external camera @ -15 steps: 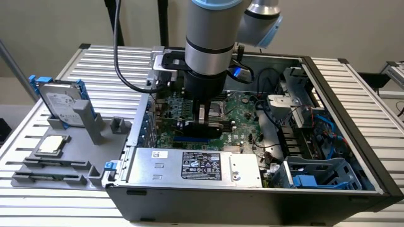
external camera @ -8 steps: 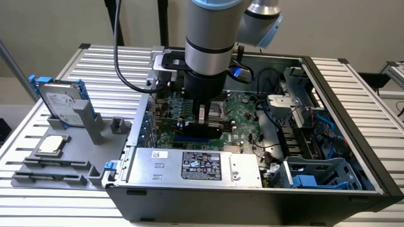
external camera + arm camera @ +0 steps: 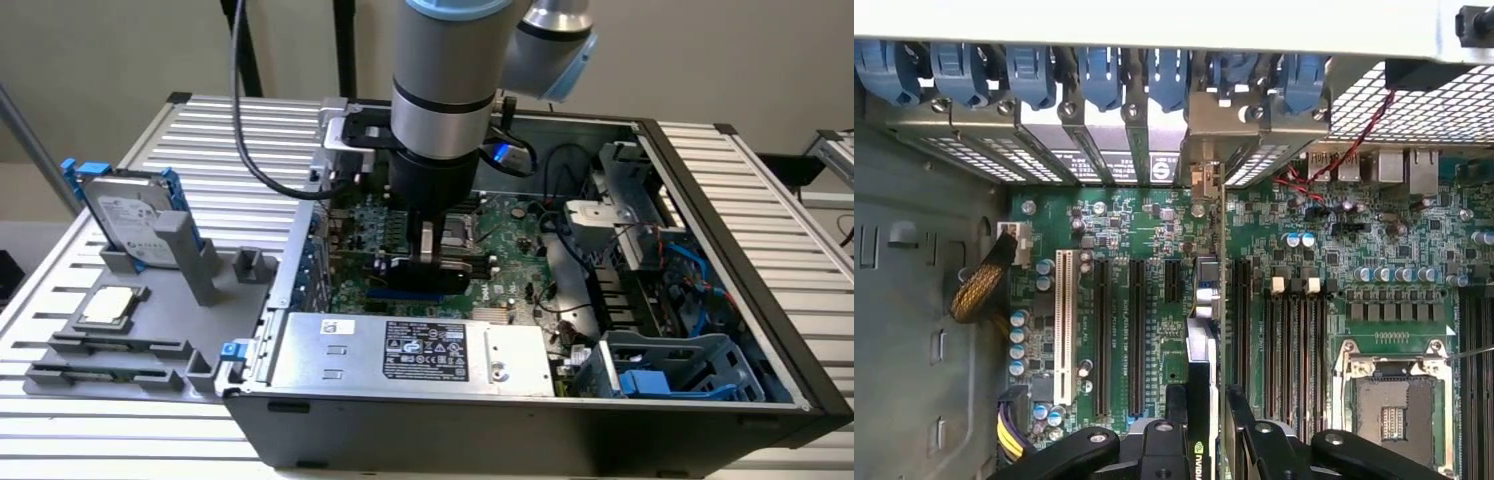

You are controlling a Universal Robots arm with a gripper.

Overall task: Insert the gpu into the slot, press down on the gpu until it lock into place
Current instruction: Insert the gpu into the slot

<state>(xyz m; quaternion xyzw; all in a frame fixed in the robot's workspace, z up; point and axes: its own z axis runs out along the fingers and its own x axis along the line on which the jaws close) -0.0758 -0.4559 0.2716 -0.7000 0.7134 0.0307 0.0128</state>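
So the gpu (image 3: 1199,340) is standing on edge over the motherboard (image 3: 1334,270). It's a thin black card with a glossy shroud and a sliver of green board along it. Its long axis is running straight from the tool (image 3: 1204,420) toward the metal rear brackets (image 3: 1199,165) at the back of the case (image 3: 534,440). The tool is pinching it from both flat sides, one dark finger (image 3: 1172,435) on each face, so the card is hanging directly under the wrist.

In the exterior view the blue slot (image 3: 407,296) is peeking out as a narrow plastic strip just below the card's lower edge, and it looks like it's lying parallel to the card. To me the two are looking lined up, with the slot straight below. I can't tell whether the contacts are actually sitting in it.

Beside the card on one side, a white PCI slot (image 3: 1064,320) and some black ones are running the same way. On the other side are the memory slots (image 3: 1294,350) and the square silver CPU socket (image 3: 1394,400). The labelled silver power supply box (image 3: 414,350) is sitting just in front, and the whole case is lying open on the ribbed aluminium bench (image 3: 787,230).
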